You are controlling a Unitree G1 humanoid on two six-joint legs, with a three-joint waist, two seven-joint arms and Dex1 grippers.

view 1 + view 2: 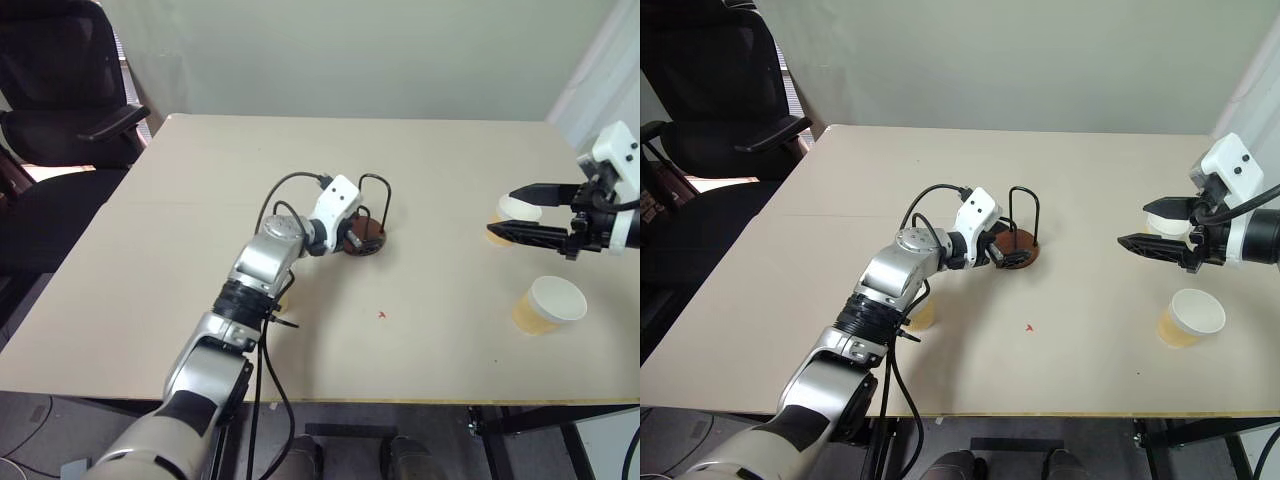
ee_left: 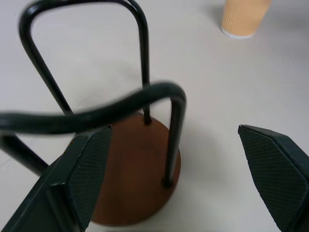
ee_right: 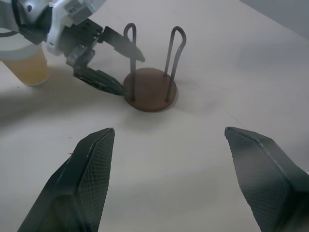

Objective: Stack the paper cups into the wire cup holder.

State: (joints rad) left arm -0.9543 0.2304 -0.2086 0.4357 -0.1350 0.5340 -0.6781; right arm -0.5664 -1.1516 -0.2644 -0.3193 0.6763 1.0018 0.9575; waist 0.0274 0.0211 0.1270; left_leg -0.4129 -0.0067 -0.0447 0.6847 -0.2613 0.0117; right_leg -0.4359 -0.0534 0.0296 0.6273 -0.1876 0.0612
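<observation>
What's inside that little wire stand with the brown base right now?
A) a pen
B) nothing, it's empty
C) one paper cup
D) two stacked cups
B: the wire cup holder shows a bare brown disc between its loops, and the paper cups sit elsewhere on the table.

A beige table (image 1: 150, 260) is seen carrying the wire holder (image 1: 366, 236) near its middle. Three paper cups are stood on it: two (image 1: 548, 306) (image 1: 513, 214) toward the right side, one (image 1: 921, 316) near the front edge.
</observation>
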